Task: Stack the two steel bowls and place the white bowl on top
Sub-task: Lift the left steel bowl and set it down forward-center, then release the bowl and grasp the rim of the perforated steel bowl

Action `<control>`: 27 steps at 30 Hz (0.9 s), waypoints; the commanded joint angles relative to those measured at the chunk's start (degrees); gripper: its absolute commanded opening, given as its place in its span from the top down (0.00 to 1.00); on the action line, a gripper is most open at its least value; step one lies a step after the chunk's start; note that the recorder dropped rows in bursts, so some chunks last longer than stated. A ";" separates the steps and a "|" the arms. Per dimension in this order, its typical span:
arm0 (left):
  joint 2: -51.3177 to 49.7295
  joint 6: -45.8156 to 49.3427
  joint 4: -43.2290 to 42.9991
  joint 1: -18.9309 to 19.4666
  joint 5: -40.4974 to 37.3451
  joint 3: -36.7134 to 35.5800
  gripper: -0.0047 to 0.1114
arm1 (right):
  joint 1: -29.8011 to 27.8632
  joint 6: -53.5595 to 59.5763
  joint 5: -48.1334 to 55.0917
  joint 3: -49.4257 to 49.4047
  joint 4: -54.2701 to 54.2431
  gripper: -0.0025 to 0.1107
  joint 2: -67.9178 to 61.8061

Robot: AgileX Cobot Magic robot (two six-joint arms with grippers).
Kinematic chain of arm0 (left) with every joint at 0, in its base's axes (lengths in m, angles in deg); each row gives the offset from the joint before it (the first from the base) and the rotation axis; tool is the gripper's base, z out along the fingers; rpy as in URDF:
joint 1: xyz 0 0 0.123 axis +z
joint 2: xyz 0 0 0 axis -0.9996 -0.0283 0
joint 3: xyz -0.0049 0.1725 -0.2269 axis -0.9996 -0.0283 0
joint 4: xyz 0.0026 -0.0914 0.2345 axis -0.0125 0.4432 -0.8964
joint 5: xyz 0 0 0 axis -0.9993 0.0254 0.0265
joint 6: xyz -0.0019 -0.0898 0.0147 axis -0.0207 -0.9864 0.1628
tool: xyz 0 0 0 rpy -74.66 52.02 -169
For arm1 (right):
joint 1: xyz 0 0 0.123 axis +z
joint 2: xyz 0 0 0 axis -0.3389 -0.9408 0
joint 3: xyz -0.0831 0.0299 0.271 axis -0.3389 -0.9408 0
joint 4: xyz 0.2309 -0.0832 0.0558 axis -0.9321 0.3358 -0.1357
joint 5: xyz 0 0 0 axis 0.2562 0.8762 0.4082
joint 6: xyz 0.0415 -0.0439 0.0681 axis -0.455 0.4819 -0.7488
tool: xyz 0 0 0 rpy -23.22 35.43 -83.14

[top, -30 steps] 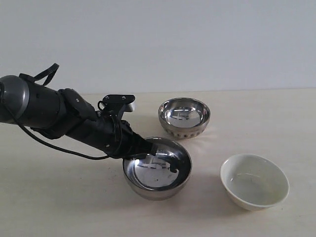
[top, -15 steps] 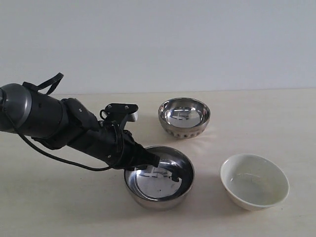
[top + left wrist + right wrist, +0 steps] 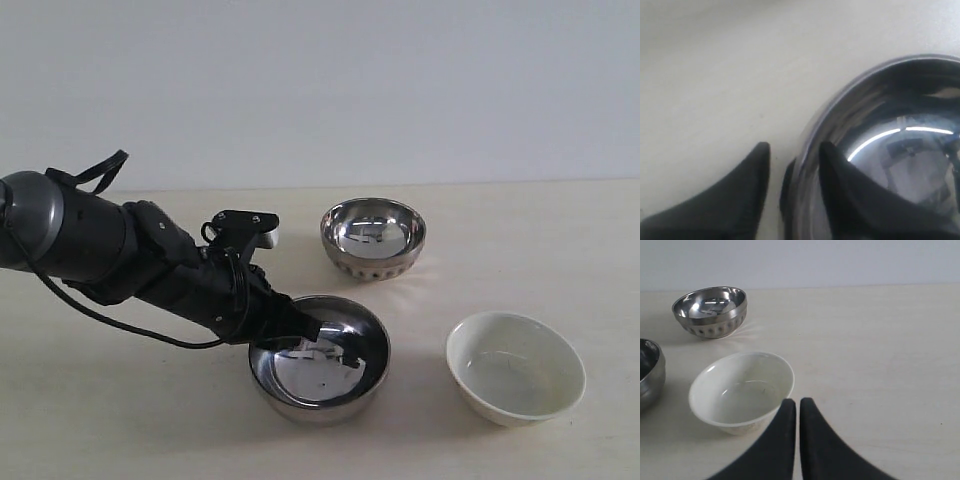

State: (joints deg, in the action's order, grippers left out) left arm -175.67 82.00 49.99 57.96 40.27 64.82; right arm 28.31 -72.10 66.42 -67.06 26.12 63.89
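Observation:
The smooth steel bowl [image 3: 320, 372] [image 3: 900, 150] stands on the table at front centre; only its edge shows in the right wrist view [image 3: 649, 371]. My left gripper [image 3: 308, 324] [image 3: 794, 146] straddles its left rim, one finger inside and one outside, with a small gap showing between the outer finger and the wall. The dimpled steel bowl [image 3: 373, 238] [image 3: 710, 310] sits upright behind it. The white bowl [image 3: 515, 368] [image 3: 742, 390] rests at the front right, empty. My right gripper [image 3: 798, 401] is shut with nothing in it, held above table height, well short of the white bowl; the exterior view does not show it.
The pale wooden table [image 3: 520, 240] [image 3: 880, 340] runs back to a plain white wall [image 3: 400, 80]. My left arm and its black cable [image 3: 110, 250] lie across the left part of the table.
The smooth steel bowl and my left gripper shifted a little toward the front of the table, then held nearly still. The other two bowls have not moved.

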 commanded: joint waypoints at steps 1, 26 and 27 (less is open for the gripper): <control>1.97 0.34 -0.35 -0.03 -1.00 -0.30 0.39 | 0.05 -0.06 -0.30 0.09 0.32 0.98 0.28; -9.41 -16.04 -12.34 1.48 -6.30 32.58 0.35 | 0.05 -0.06 -0.30 0.09 0.32 0.98 0.28; -11.22 -18.04 -14.06 2.02 -7.53 34.90 0.35 | 0.05 -0.06 -0.30 0.09 0.32 0.98 0.28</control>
State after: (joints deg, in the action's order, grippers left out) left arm -182.93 69.85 40.74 58.59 35.27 94.09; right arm 28.31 -72.10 66.42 -67.06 26.12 63.89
